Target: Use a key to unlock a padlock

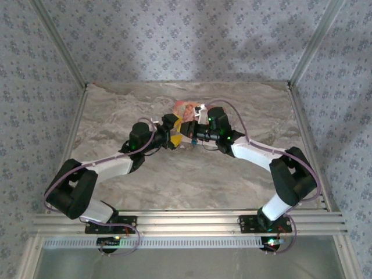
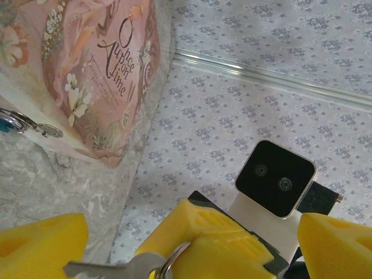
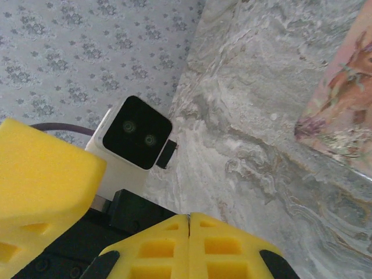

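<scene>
Meeting over the far middle of the marbled table (image 1: pixel 192 180), the two arms are reaching inward toward each other, just on the near side of the pink box (image 1: pixel 185 107). The left gripper (image 1: pixel 175 138) is holding its yellow fingers (image 2: pixel 40 241) spread wide apart. The tip of the right gripper (image 3: pixel 189 247) is sitting in the gap between them. The right gripper's own two yellow pads are pressing flat together, with no gap showing between them in the right wrist view. In the left wrist view a ring (image 2: pixel 173 258) carrying a silver key (image 2: pixel 99 268) is showing at their tip, though I cannot tell whether the pads are pinching that ring. The key (image 2: pixel 4 123) with the blue head is hanging in the air below the grippers. It is partly cut off at the edge of the left wrist view, and a small metal tag (image 2: pixel 51 131) is showing next to it. I cannot tell where the padlock is sitting, since nothing is standing out clearly from the yellow pads.
</scene>
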Robot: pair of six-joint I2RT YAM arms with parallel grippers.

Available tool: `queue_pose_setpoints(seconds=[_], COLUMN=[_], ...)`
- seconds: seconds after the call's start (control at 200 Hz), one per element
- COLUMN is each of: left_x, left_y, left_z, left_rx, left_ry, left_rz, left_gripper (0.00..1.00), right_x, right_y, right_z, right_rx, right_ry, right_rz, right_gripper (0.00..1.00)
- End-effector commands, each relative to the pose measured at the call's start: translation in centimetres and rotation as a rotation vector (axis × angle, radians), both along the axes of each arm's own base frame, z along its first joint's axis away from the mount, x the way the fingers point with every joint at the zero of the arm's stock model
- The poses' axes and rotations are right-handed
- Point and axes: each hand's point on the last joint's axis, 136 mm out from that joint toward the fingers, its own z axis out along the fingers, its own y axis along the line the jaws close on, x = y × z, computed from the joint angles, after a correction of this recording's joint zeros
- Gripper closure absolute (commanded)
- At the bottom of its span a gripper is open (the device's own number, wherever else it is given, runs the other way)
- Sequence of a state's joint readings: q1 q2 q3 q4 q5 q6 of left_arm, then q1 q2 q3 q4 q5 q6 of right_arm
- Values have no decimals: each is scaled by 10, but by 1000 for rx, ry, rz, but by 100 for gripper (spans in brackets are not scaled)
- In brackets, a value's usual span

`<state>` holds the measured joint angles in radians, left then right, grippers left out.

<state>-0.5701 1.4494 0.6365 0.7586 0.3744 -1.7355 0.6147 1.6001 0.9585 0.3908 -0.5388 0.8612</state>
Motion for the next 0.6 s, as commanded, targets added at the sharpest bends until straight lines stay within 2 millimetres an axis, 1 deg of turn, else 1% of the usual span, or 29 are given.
queue_pose_setpoints(seconds=[0.0, 0.265, 0.465, 0.595], left_x=[3, 5, 5, 6], left_y=[0, 5, 9, 10], left_z=[15, 10, 7, 6], left_rx=[-39, -35, -23, -19], left_ry=[-40, -33, -30, -30], left_rz=[20, 46, 56, 61], left_gripper=[10, 25, 36, 41], right_x=[1, -6, -8, -9], right_y=[10, 6, 2, 1], right_z=[17, 11, 10, 10], right_rx=[42, 27, 17, 16], right_ry=[-26, -8, -10, -13], right_rz=[23, 19, 11, 7], right_gripper=[100, 100, 100, 100])
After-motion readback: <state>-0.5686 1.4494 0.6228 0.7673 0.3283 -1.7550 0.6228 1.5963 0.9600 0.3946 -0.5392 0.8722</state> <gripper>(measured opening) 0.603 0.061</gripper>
